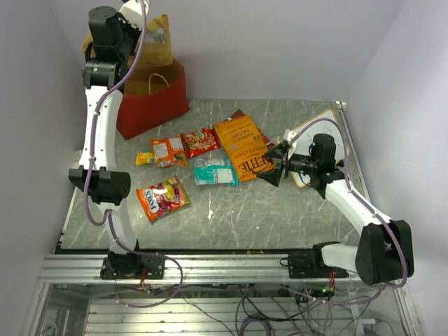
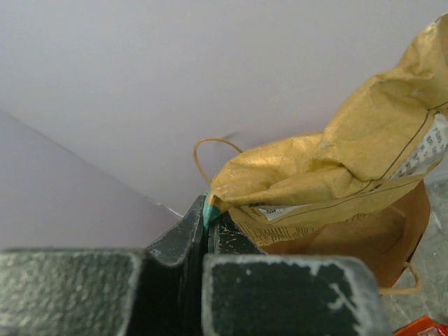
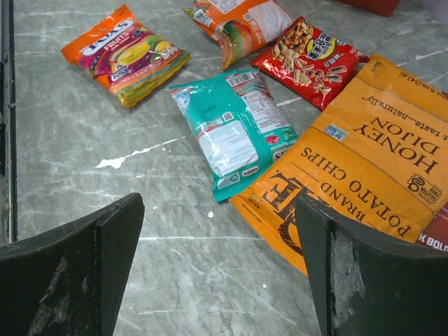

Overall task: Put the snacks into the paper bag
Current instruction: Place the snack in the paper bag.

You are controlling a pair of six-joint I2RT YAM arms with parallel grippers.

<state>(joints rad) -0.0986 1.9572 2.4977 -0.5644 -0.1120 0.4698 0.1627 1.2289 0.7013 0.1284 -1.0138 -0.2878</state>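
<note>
My left gripper [image 1: 142, 23] is raised high over the red paper bag [image 1: 152, 105] and is shut on a corner of the big brown-gold packet [image 1: 157, 43]. In the left wrist view the jaws [image 2: 208, 211] pinch the packet [image 2: 336, 154] above the bag's kraft inside [image 2: 381, 238]. My right gripper [image 1: 277, 165] is open and empty, well above the table beside the big orange chips bag [image 1: 245, 147]. The teal [image 1: 215, 171], red [image 1: 201, 141], orange-yellow [image 1: 165, 150] and multicolour [image 1: 162, 198] packets lie flat. The right wrist view shows the gripper [image 3: 217, 204], chips bag [image 3: 371, 161] and teal packet [image 3: 234, 129].
A white board with an orange edge [image 1: 332, 123] lies at the right, partly under my right arm. A dark red packet [image 1: 241, 114] pokes out from under the chips bag. Grey walls close in the table on three sides.
</note>
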